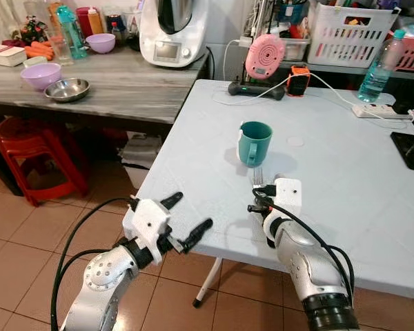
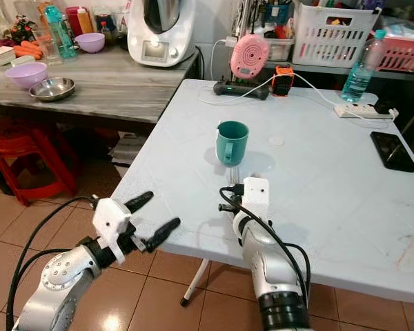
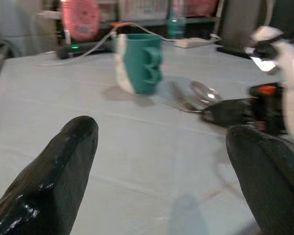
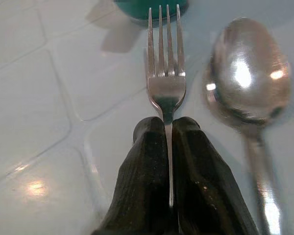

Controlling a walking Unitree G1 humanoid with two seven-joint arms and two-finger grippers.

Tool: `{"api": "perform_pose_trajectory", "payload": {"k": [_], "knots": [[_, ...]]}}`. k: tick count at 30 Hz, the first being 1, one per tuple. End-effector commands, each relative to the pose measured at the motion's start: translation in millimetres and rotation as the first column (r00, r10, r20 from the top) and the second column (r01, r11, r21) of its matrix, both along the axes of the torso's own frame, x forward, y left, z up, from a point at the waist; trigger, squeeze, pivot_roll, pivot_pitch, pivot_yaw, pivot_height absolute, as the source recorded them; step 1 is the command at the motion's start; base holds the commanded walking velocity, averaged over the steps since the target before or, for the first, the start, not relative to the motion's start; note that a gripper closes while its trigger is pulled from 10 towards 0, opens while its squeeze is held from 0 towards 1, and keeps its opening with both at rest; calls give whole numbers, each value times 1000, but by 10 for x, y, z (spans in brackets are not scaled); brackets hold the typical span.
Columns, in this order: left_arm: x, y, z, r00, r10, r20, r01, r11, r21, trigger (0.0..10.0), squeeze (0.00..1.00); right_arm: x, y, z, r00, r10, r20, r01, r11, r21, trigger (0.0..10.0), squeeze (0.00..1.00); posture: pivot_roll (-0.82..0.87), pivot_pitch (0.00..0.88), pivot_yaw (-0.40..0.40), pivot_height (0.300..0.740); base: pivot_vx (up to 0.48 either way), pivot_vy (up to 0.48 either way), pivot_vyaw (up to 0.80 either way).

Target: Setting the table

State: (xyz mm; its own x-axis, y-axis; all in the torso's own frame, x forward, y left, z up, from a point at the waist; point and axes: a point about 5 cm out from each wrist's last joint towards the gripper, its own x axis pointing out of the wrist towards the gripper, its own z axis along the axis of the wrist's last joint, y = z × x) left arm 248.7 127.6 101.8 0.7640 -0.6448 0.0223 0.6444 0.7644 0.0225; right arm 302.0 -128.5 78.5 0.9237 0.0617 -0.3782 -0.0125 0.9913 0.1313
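Nearest me, my left end effector [image 1: 186,222] hovers off the near edge of the white table [image 1: 345,172], fingers spread wide and holding nothing. Just beyond, my right end effector [image 4: 167,131] sits low over the table, fingers pressed together on the handle of a fork [image 4: 165,73]. A spoon [image 4: 249,73] lies just beside the fork. Past both stands the teal mug [image 1: 254,142].

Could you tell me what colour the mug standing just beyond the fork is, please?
The mug is teal green, seen best in the left eye view.
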Motion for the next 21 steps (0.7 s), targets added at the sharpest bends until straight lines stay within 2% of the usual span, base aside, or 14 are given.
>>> {"api": "perform_pose_trajectory", "payload": {"k": [1, 2, 4, 5, 6, 7, 9, 12, 16, 21], "knots": [[27, 55, 21, 999, 50, 4, -49, 999, -8, 10000, 0, -1, 5, 86, 998, 2, 59, -2, 1000, 7, 10000, 0, 77, 0, 1, 740, 0, 0, 0], [45, 75, 34, 996, 85, 6, -85, 996, -18, 10000, 0, -12, 22, 134, 995, 3, 100, -7, 999, 41, 10000, 0, 77, 0, 1, 740, 0, 0, 0], [68, 105, 33, 991, 134, -4, -134, 990, -30, 10000, 0, -22, 20, 193, 987, 2, 159, -5, 1000, 18, 10000, 0, 75, 0, 2, 740, 0, 0, 0], [109, 162, 13, 971, 235, -37, -237, 969, -62, 10000, 0, -40, 27, 236, 982, 6, 191, -9, 1000, 17, 10000, 0, 75, 0, 2, 740, 0, 0, 0], [109, 162, 13, 971, 235, -37, -237, 969, -62, 10000, 0, -40, 27, 236, 982, 6, 191, -9, 1000, 17, 10000, 0, 75, 0, 2, 740, 0, 0, 0], [123, 191, 4, 960, 277, -50, -280, 957, -70, 10000, 0, -47, 29, 252, 979, 6, 203, -11, 1000, 26, 10000, 0, 74, 0, 3, 740, 0, 0, 0], [130, 232, -26, 934, 350, -70, -354, 934, -54, 10000, 0, -70, -2, 288, 971, -13, 238, 17, 1000, -15, 10000, 0, 70, 0, 3, 740, 0, 0, 0], [123, 207, -51, 932, 352, -87, -357, 933, -49, 10000, 0, -74, -40, 304, 972, -40, 233, 37, 999, 13, 10000, 0, 70, 0, 3, 740, 0, 0, 0], [136, 187, -53, 928, 356, -110, -364, 929, -69, 10000, 0, -45, -115, 422, 955, -76, 286, 56, 995, 79, 10000, 0, 65, 0, -1, 740, 0, 0, 0], [200, 164, -11, 930, 352, -103, -361, 929, -82, 10000, 0, -11, -129, 444, 956, -76, 285, 59, 996, 65, 10000, 0, 63, 0, 0, 740, 0, 0, -160]]}}
